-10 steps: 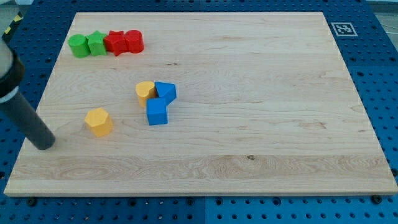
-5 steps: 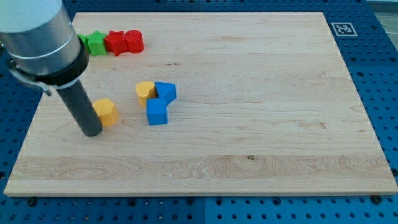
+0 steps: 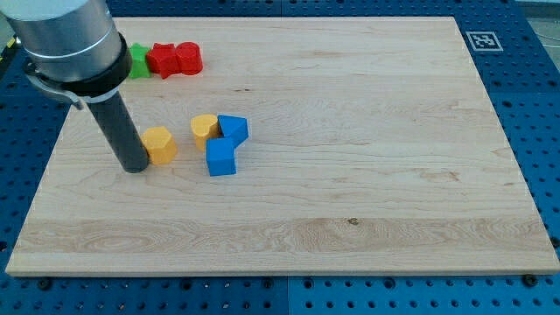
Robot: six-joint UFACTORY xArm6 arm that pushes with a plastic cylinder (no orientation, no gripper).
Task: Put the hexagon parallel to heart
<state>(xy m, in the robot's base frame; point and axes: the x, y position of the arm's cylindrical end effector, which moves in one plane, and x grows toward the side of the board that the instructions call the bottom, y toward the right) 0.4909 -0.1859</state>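
Observation:
The yellow hexagon block (image 3: 160,144) lies on the wooden board (image 3: 350,175), left of centre. My tip (image 3: 136,168) touches the hexagon's left side. The yellow heart block (image 3: 205,129) sits a short way to the hexagon's right and slightly higher in the view, with a small gap between them. The heart touches a blue block (image 3: 233,129) on its right, and a blue cube (image 3: 220,158) sits just below them.
At the view's top left a green block (image 3: 136,60) is partly hidden behind my arm, with a red star-like block (image 3: 161,59) and a red block (image 3: 188,58) in a row to its right. A marker tag (image 3: 484,40) sits off the board's top right corner.
My tip swept in from the board's left edge to the hexagon and pushed it right and slightly up, closer to the heart. The other blocks have not moved.

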